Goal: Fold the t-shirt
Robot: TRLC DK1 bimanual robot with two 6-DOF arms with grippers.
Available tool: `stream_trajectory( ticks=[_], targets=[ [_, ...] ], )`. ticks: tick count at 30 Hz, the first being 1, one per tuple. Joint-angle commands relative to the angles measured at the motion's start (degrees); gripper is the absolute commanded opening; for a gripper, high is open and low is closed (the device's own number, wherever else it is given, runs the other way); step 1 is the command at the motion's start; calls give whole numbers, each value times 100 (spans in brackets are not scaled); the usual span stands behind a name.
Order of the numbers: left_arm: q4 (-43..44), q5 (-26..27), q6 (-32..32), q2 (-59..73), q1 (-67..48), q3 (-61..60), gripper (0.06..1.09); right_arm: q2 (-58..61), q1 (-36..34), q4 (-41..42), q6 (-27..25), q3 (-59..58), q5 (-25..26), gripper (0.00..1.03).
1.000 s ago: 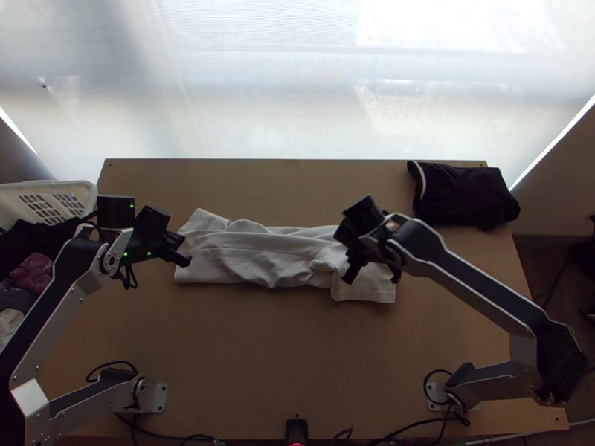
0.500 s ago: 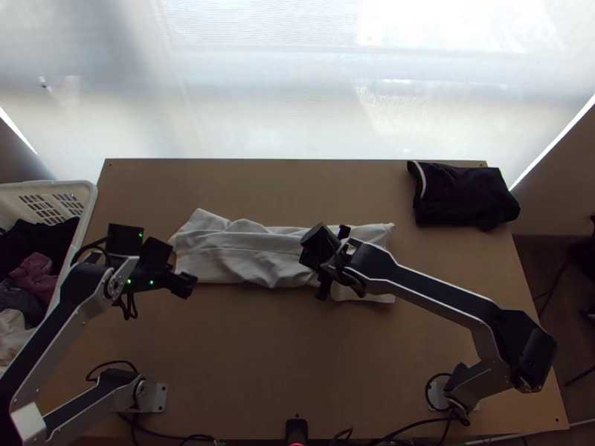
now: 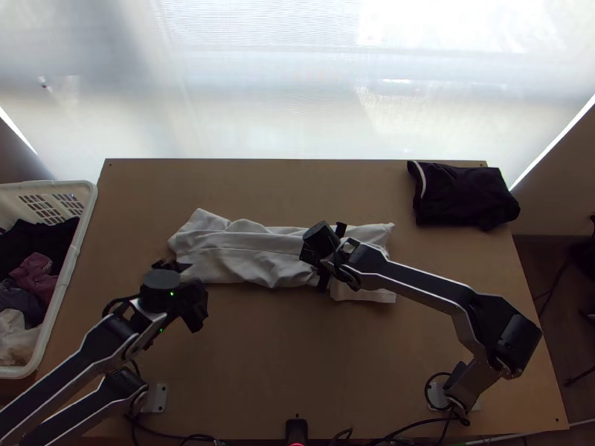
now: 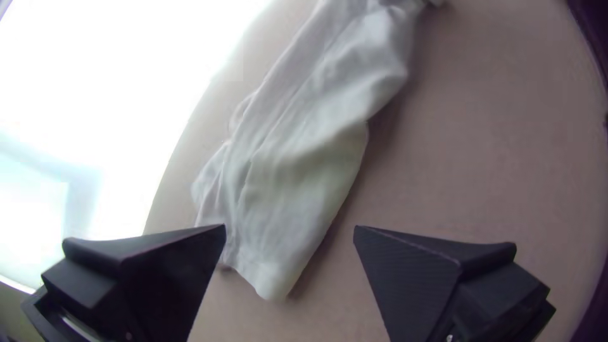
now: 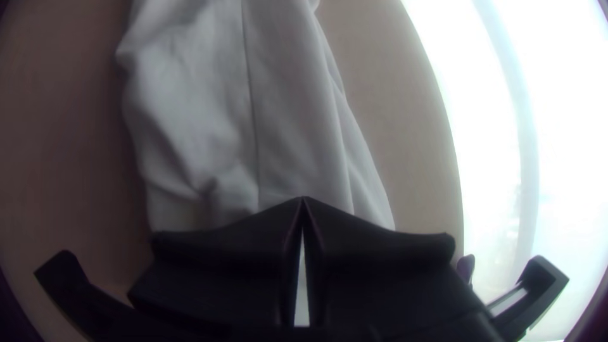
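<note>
T-shirt (image 3: 238,253), white, is the job: a long strip running left to right across mid-table (image 3: 297,357). Near to far:

Left gripper (image 4: 290,226) is nearest, just off the shirt's near left corner. Fingers wide apart, nothing pinched. Likely parked there so it can come in on the left end without dragging cloth.

Laundry basket (image 3: 70,266) sits at the left edge with loose clothes (image 3: 33,275) inside. Probably the feed pile, within that arm's reach and outside the fold zone.

Right gripper (image 5: 304,197) is over the shirt, right of its middle. Fingertips together, no cloth visible between them. Can't tell if it's pressing on the fabric. My guess: closed so it can pat or smooth without snagging.

Shirt looks gathered into a lengthwise fold; can't count layers. Creases run along it, with a small bunch near the right part and an uneven left end. Narrow shape suggests width is mostly dealt with, so 1 or 2 crosswise folds probably remain. Risk: grabbing only the top layer.

Black garment (image 3: 465,197) with white trim lies compact at the far right corner, presumably put there to keep working space free.
</note>
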Motion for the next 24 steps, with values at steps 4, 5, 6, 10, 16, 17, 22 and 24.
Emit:
stream_trajectory(
  ticks=[4, 5, 6, 10, 16, 17, 22, 24],
  targets=[
    [1941, -487, 1743, -311, -1083, -1330, 104, 415, -125, 612, -194, -128, -29, 3],
    [2214, -487, 1822, -250, -1127, -1453, 104, 442, -133, 647, -185, -110, -38, 3],
    [2460, -487, 1927, -127, -1118, -1559, 104, 468, -133, 682, -176, -110, -55, 3],
    [3391, -487, 2252, 366, -916, -1849, 104, 556, -133, 814, -159, -101, -73, 3],
    [4279, -487, 2542, 928, -767, -2121, 104, 767, -160, 1060, -185, -101, -90, 3],
    [4367, -478, 2542, 1033, -687, -2130, 104, 793, -168, 1077, -185, -84, -90, 2],
    [4771, -294, 2604, 1385, -257, -2112, 104, 793, -186, 1077, -176, -84, -99, 3],
    [5088, -215, 2709, 1596, -2, -2086, 104, 793, -195, 1077, -176, -84, -99, 3]
  ],
)
